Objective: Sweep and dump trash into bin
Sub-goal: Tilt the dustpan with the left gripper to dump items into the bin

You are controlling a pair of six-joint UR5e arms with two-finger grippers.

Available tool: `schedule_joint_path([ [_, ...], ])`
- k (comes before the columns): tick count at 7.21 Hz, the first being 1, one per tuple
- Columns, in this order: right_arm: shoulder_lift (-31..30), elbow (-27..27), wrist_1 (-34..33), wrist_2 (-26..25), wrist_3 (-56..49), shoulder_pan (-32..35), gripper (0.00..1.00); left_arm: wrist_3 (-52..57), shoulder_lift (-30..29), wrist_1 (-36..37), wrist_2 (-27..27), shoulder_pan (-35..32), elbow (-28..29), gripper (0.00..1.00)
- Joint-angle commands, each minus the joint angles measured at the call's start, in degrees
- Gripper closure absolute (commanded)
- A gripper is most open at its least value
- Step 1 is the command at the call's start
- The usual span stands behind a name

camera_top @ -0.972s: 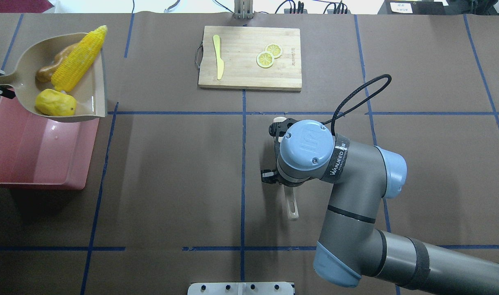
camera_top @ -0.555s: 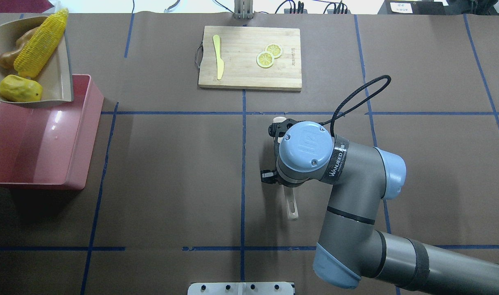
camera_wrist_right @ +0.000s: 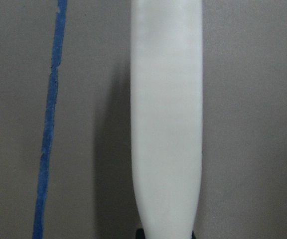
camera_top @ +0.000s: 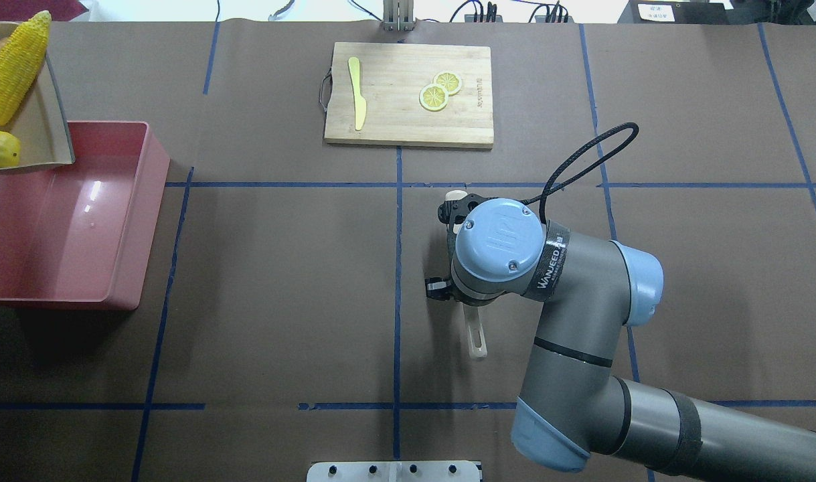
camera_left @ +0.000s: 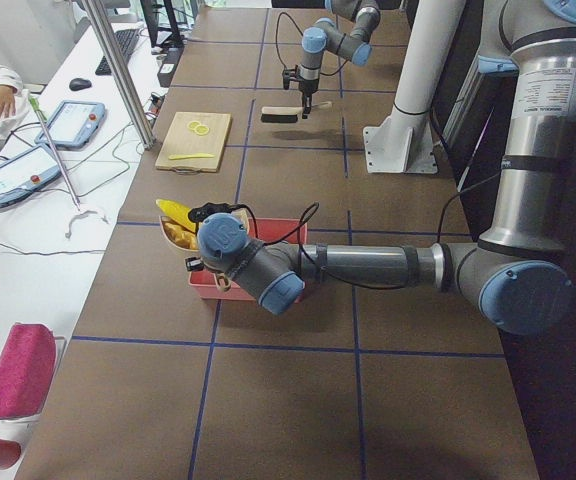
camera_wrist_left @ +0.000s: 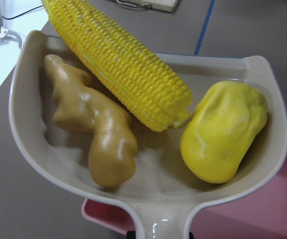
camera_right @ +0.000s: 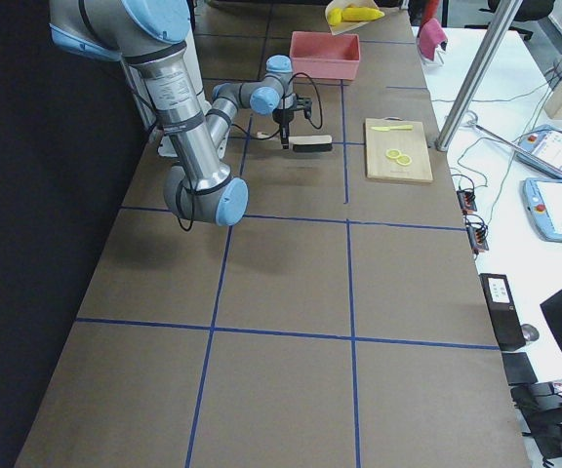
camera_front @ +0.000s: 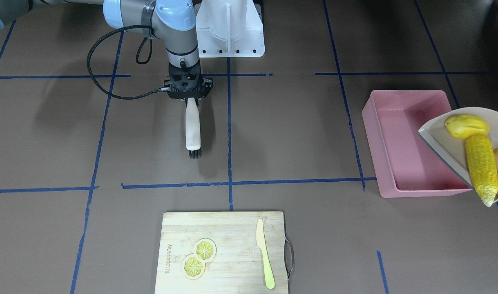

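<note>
The right arm (camera_top: 568,321) is bending at its elbow and pointing the right gripper (camera_front: 190,97) straight down, jaws pinched close. The left arm (camera_left: 368,265) is stretching out level; how the left gripper (camera_left: 196,266) is standing cannot be told.

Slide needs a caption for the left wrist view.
Corn, ginger and yellow lump in the dustpan over the bin.
</note>
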Motion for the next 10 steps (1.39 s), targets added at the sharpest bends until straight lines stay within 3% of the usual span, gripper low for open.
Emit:
schedule_joint_path([
  [1, 0.0, 0.1, 0.0, -0.1, 0.0, -0.1, 1.0, 4.9, 1.0, 0.3, 4.5, 0.5, 0.2, 1.0],
  [2, -0.1, 0.0, 0.0, -0.1, 0.0, -0.1, 1.0, 7.1, 1.1, 1.3, 6.0, 1.7, 0.2, 1.0],
  [4, -0.1, 0.0, 0.0, -0.1, 0.0, -0.3, 1.0, 15.6, 0.6, 13.2, 6.4, 2.1, 0.2, 1.0],
  [7, -0.6, 0.1, 0.1, -0.1, 0.0, -0.3, 1.0, 22.3, 0.6, 14.7, 7.9, 2.4, 0.0, 1.0],
  [10, -0.6, 0.2, 0.1, -0.9, 0.1, -1.0, 1.0, 29.5, -3.5, 27.9, 8.3, 1.9, -0.4, 1.0],
])
